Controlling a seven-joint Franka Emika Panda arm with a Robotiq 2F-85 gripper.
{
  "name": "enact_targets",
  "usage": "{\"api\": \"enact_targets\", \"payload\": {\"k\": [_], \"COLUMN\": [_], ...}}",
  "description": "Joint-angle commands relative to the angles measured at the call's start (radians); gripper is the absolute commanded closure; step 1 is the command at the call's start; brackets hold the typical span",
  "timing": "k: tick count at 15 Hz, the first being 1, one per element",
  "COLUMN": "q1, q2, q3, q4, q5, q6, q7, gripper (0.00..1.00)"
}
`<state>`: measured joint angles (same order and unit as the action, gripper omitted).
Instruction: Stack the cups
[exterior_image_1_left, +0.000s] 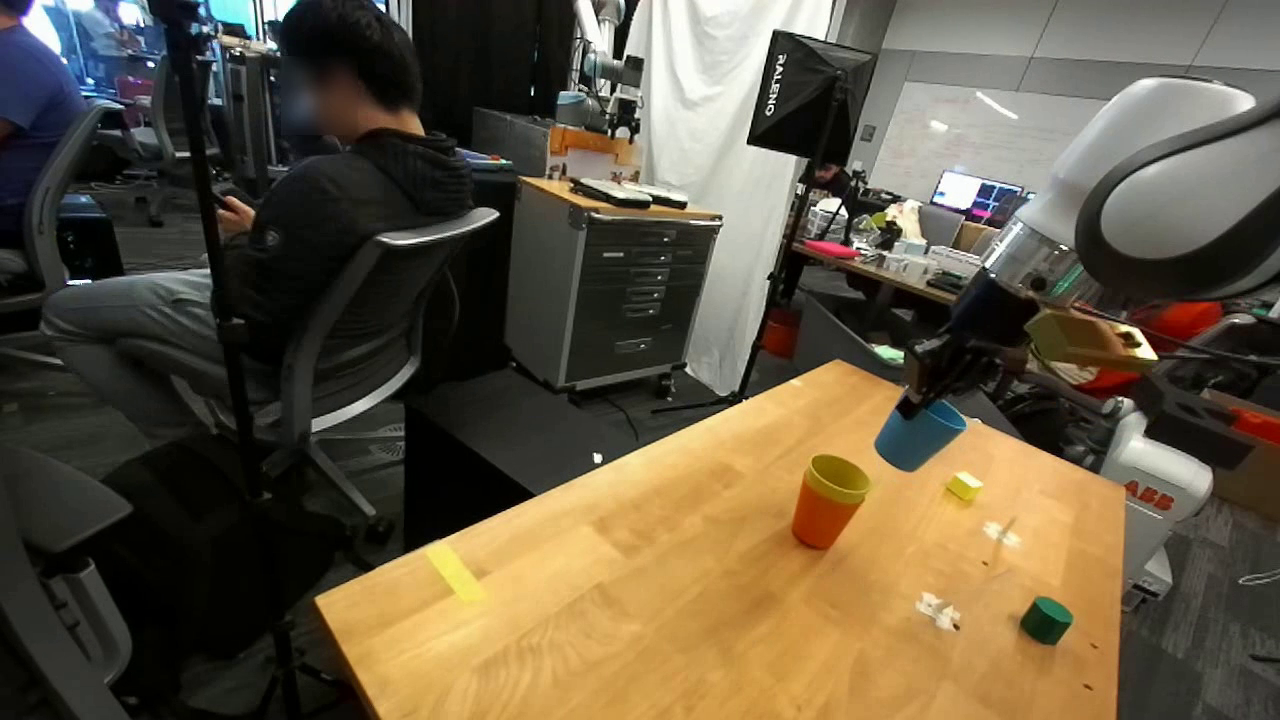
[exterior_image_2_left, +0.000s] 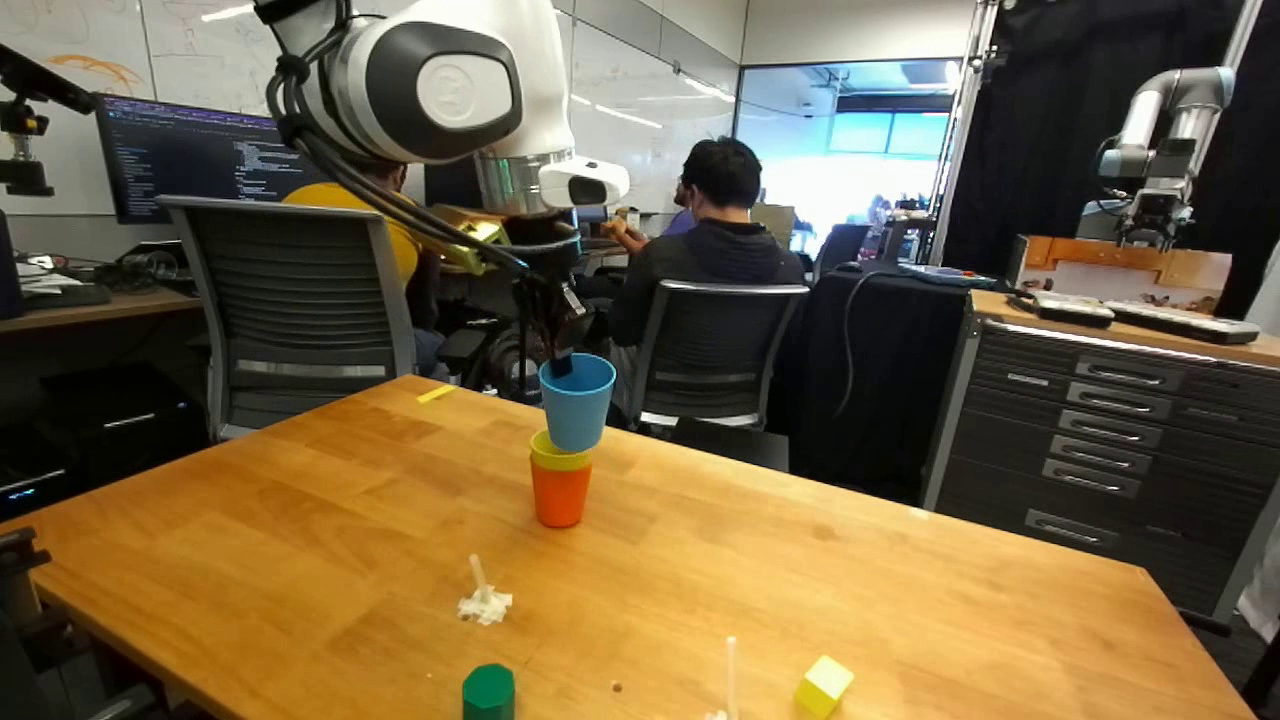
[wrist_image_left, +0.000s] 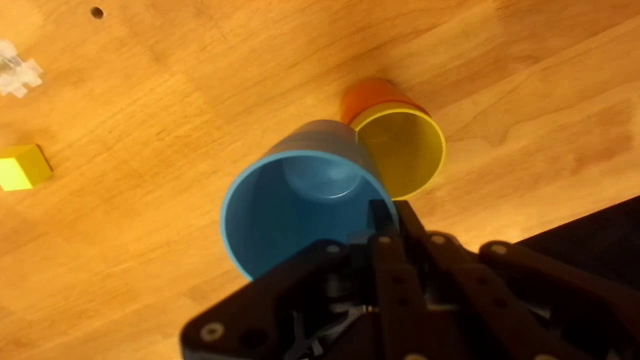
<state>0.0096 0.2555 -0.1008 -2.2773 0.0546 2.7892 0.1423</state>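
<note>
Leftmost in an exterior view, a person (exterior_image_1_left: 35, 120) is partly cut off. Yellow tape (exterior_image_1_left: 457, 572) lies near a corner of the table (exterior_image_1_left: 620, 600), and bare wood stretches from there to the orange cup (exterior_image_1_left: 824, 522). The lamp (exterior_image_1_left: 815, 95) behind reads "RALENO". The orange cup stands upright, well in from the edges; the yellow cup (exterior_image_1_left: 840, 480) sits nested in it — mostly hidden, its rim and hollow showing. Just beside them, apart and above the table, the blue cup (exterior_image_1_left: 918, 440) hangs a little tilted. In the wrist view the gripper (wrist_image_left: 393, 214) is narrowed on that cup's thin wall — one finger inside — and the cup covers part of the yellow one. Farther right come a yellow block (exterior_image_1_left: 965, 486), a green block (exterior_image_1_left: 1046, 620) near the table's edge and, beyond it, a robot (exterior_image_1_left: 1155, 475) lettered "ABB".
</note>
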Motion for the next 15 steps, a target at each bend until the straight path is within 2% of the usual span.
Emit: {"api": "enact_targets", "payload": {"k": [1, 4, 15], "q1": [0.002, -0.007, 0.041], "q2": [-0.018, 0.000, 0.118], "q3": [0.017, 0.038, 0.012], "q4": [0.043, 0.062, 0.198], "q5": [-0.013, 0.009, -0.073], "q6": [-0.081, -0.092, -0.156], "q7": [0.019, 0.001, 0.100], "gripper": [0.98, 0.98, 0.98]}}
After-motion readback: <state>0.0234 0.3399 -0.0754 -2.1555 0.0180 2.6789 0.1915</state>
